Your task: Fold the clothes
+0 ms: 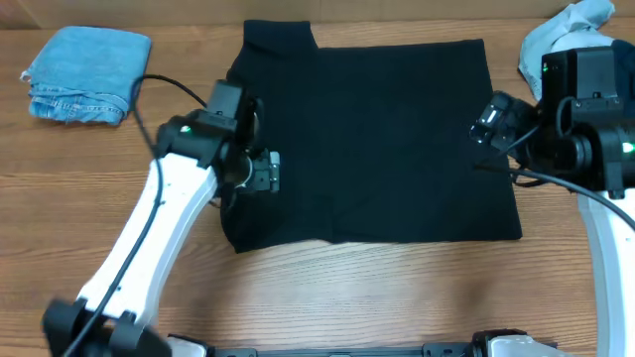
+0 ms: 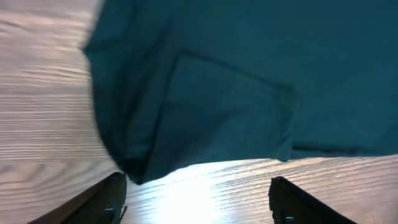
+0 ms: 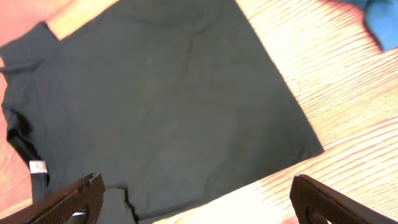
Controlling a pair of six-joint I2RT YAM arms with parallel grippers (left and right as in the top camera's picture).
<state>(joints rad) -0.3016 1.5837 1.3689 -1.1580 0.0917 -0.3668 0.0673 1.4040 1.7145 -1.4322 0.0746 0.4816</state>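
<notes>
Black T-shirt lies spread flat on the wooden table; I have my left gripper over its left edge and right gripper by its right edge, the left part open, the right wide open, holding nothing

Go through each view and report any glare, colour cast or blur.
Overhead: even light, sharp except for the motion-blurred left arm, but the black T-shirt reads as a flat dark mass. Left wrist: soft focus, teal cast on the shirt, white glare on the table below its edge. Right wrist: table washed out at right, reddish at upper left; the blue garment in the corner is blurred.
</notes>
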